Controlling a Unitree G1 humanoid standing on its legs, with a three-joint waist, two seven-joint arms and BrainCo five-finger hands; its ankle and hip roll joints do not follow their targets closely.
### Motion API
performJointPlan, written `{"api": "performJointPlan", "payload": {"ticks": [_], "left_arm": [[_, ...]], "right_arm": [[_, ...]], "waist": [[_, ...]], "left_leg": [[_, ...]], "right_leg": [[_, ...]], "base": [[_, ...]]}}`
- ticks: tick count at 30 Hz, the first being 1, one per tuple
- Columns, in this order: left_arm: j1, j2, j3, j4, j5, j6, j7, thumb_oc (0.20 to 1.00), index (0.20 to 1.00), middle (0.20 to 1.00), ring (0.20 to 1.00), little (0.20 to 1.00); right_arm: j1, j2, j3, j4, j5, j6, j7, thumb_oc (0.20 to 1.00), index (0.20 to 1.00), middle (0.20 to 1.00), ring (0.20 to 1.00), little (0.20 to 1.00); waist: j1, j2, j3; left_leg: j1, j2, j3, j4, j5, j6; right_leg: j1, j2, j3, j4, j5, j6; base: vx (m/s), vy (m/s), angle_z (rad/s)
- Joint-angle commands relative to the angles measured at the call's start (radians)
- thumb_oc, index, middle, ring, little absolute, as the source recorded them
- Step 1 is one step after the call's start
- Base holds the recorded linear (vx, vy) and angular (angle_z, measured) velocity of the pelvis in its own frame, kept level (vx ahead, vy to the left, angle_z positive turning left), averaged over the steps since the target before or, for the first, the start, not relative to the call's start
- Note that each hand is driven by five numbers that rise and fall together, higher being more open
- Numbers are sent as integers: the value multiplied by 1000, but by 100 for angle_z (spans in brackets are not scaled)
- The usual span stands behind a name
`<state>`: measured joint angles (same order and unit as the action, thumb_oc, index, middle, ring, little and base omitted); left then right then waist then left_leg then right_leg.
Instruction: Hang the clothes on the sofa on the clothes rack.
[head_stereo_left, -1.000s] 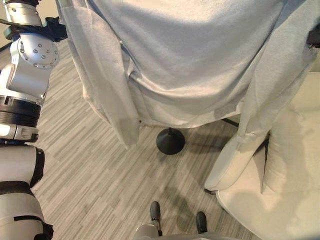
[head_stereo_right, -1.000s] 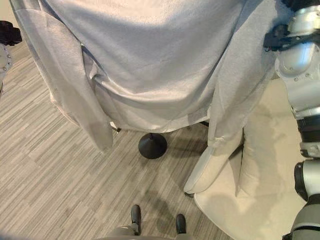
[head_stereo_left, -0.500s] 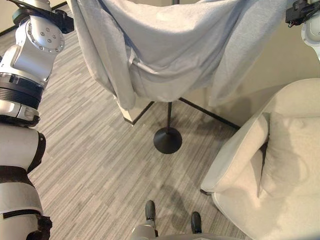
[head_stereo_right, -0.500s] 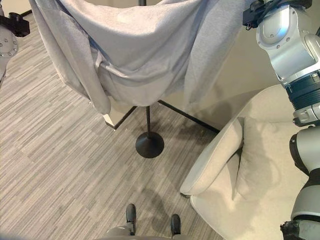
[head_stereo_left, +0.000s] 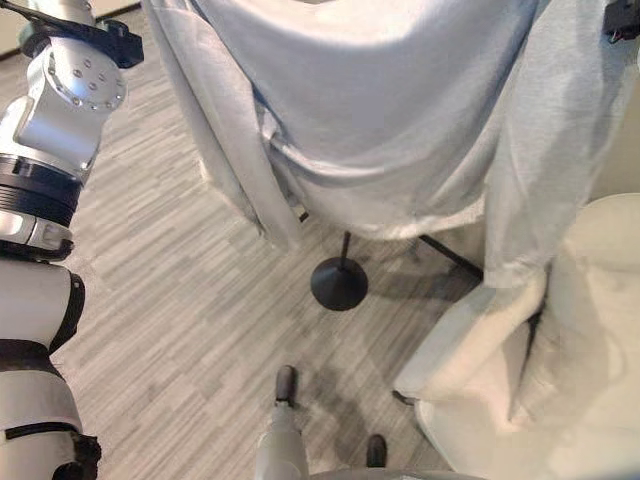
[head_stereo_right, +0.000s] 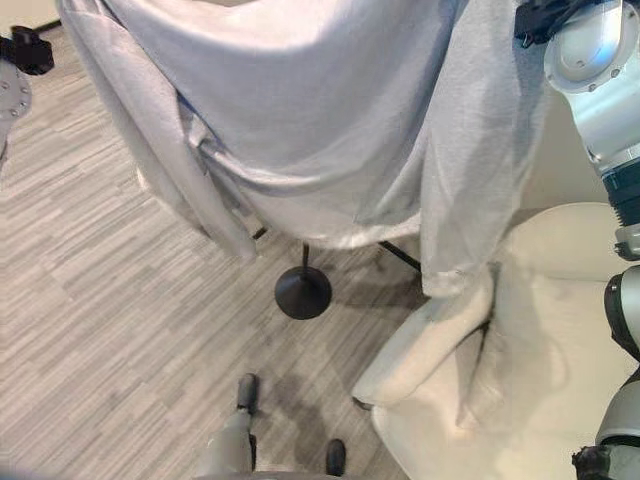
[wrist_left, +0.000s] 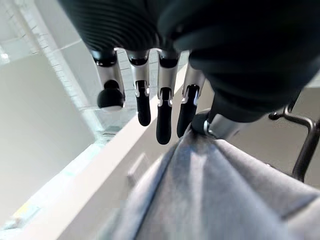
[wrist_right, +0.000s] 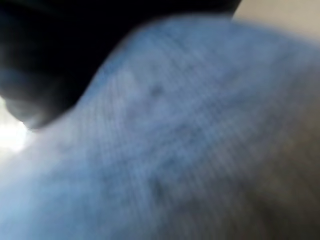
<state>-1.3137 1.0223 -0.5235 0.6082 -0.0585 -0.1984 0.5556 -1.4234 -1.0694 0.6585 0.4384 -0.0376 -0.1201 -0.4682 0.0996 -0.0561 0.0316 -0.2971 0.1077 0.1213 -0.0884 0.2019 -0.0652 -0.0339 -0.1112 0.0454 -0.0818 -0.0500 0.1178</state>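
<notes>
A large light grey garment (head_stereo_left: 380, 110) hangs spread out in front of me, between my two raised arms. Its body covers the upper part of the black rack pole, and one sleeve (head_stereo_left: 530, 190) dangles onto the sofa arm. The rack's round black base (head_stereo_left: 338, 283) stands on the floor below the hem. In the left wrist view my left hand (wrist_left: 165, 115) pinches an edge of the grey cloth (wrist_left: 215, 195) between thumb and finger, near a black rack hook (wrist_left: 302, 145). Grey cloth (wrist_right: 190, 150) presses against my right hand (wrist_right: 50, 50) in the right wrist view.
A cream sofa (head_stereo_left: 560, 380) with a cushion stands at the right, its arm (head_stereo_left: 460, 340) close to the rack base. Grey striped plank flooring (head_stereo_left: 180, 300) spreads to the left and front. A pale wall rises behind the rack.
The garment now hangs lower and closer than half a second ago, hiding most of the rack pole again. Its right sleeve reaches the sofa arm. The camera view has shifted a little.
</notes>
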Motion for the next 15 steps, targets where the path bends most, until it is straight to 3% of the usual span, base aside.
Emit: {"api": "performJointPlan", "payload": {"ticks": [1,3,4,7,10,15], "left_arm": [[-131,-21,15,19,19,-23,27,200,200,200,200,200],[-146,-22,6,16,16,-24,29,200,200,200,200,200],[-150,-30,12,7,14,-23,26,200,200,200,200,200],[-176,-44,-1,14,11,-25,20,200,200,200,200,200],[-185,-46,-15,20,18,-22,7,200,200,200,200,200],[-173,-57,-8,7,31,-30,4,200,200,200,200,200]], "right_arm": [[-130,-45,-27,23,2,7,-22,200,200,200,200,200],[-147,-45,-21,24,6,10,-30,200,200,200,200,200],[-141,-50,-27,19,7,14,-24,200,200,200,200,200],[-142,-50,-22,22,1,15,-24,200,200,200,200,200],[-124,-58,-24,19,-14,22,-30,200,200,200,200,200],[-87,-55,-41,46,-16,28,-17,200,200,200,200,200]], "waist": [[7,-28,-47],[6,-31,-52],[-9,-26,-48],[-14,-16,-50],[-54,1,-20],[-59,-13,6]], "left_leg": [[80,-14,29,3,-101,-94],[91,-28,42,3,-115,-82],[101,-39,43,1,-130,-75],[102,-38,60,1,-150,-70],[123,-54,58,1,-177,-55],[171,-54,74,1,-177,-60]], "right_leg": [[66,-75,8,47,12,144],[37,-85,44,73,85,144],[7,-75,97,78,136,144],[-44,-51,118,49,122,144],[-160,9,111,35,91,144],[-128,11,86,0,119,144]], "base": [[173,271,-50],[139,180,-24],[113,139,-34],[79,112,-31],[108,71,-29],[88,-33,30]]}}
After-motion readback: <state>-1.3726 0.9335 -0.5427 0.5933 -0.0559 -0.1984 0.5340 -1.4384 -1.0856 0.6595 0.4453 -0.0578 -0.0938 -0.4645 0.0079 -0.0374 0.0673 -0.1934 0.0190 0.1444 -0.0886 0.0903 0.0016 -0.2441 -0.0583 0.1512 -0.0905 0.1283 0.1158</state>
